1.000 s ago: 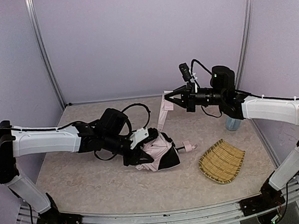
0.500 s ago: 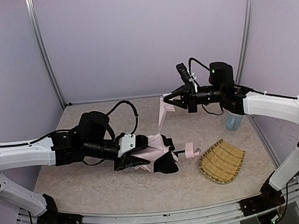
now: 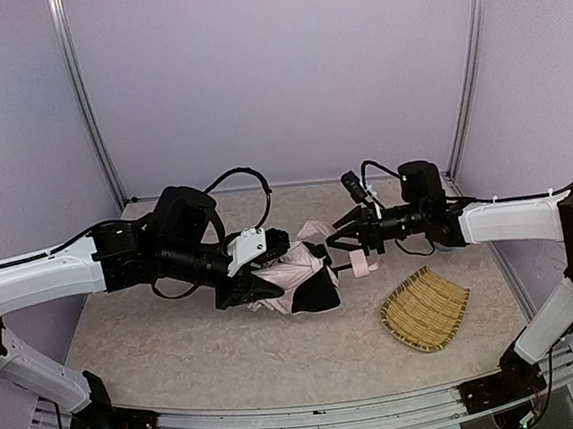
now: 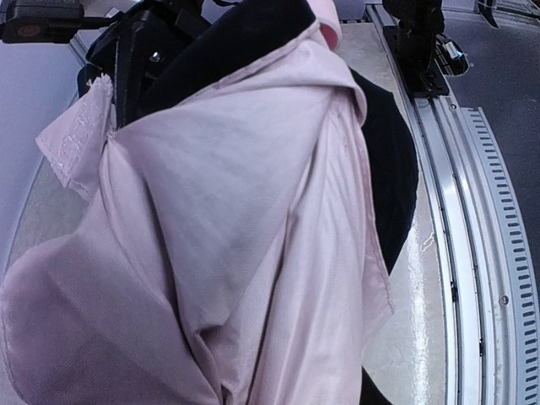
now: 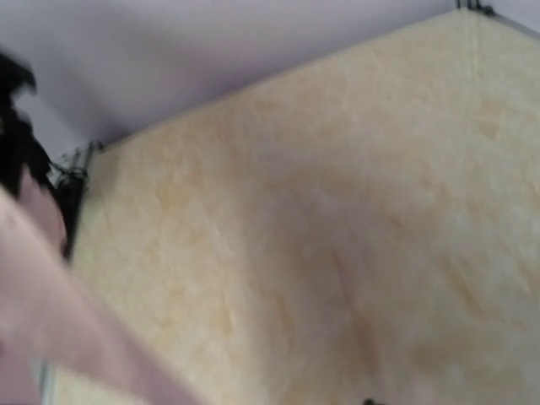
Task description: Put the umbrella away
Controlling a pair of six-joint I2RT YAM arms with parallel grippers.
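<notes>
One counter [image 3: 178, 354] under it all, pale and marbled, and two arms reaching in over it from either side. Between them we have one umbrella [image 3: 294, 276], held up above mid-counter as a crumpled bundle: pale pink fabric outside, black lining spilling out at the near edge. In the left wrist view the umbrella's pink cloth [image 4: 236, 219] fills nearly the whole picture, with black showing behind it.

The left hand [image 3: 256, 264] is buried in the bundle's left side, clenched on the umbrella. The right hand [image 3: 336, 242] hangs just beside a raised pink flap, with its fingers spread.

We count one woven straw tray [image 3: 425, 311], well apart to the right. Smallest of all are the thin black shaft [image 3: 342, 267] and one small pink handle [image 3: 360, 264], poking out towards the right hand.
</notes>
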